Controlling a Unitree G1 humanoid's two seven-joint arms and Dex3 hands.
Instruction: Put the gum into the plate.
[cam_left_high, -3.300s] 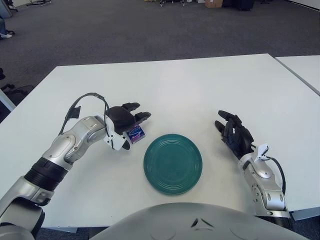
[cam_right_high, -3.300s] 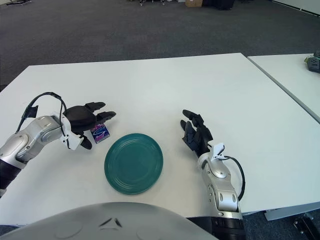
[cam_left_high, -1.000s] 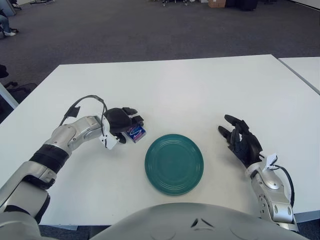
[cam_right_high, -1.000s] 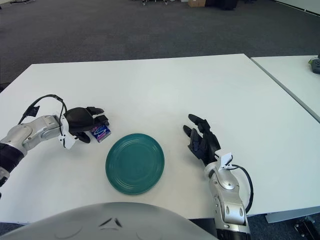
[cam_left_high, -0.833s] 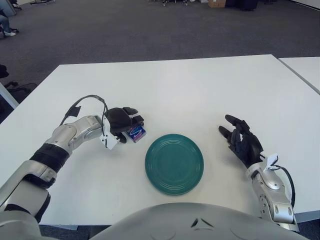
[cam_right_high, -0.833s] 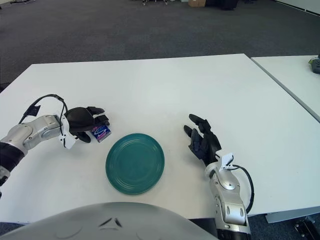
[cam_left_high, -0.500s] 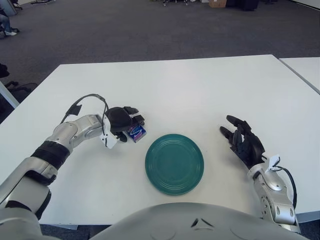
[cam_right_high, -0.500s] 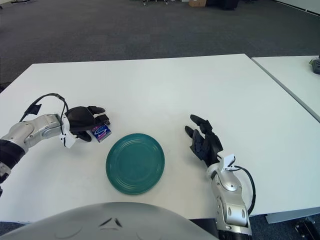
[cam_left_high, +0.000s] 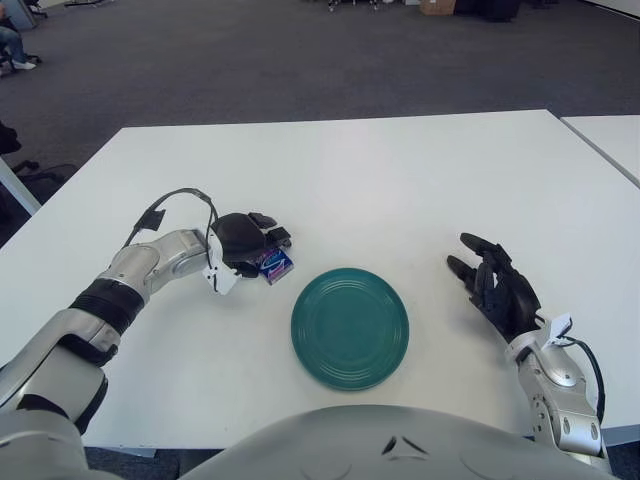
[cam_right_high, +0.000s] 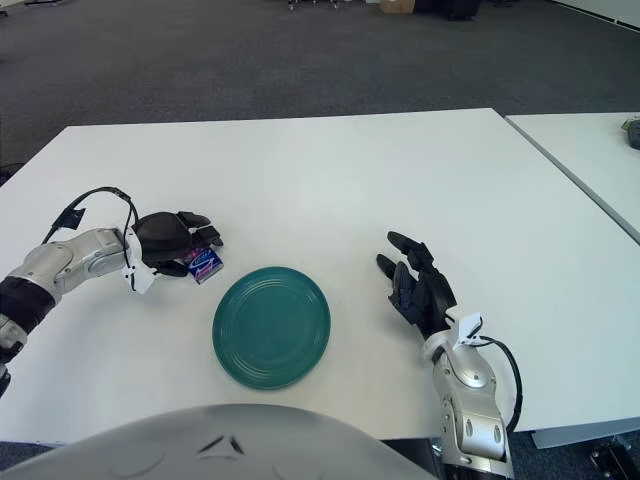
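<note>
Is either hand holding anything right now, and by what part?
The left hand grips the gum pack at its near-left end, beside the plate. The right hand holds nothing.

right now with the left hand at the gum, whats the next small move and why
Probably lift the gum slightly and carry it right toward the plate. The left hand has its fingers curled on the pack, which seems to sit on the table just left of the plate's upper-left rim, not in it. The right hand shows to the plate's right, open and idle.
</note>
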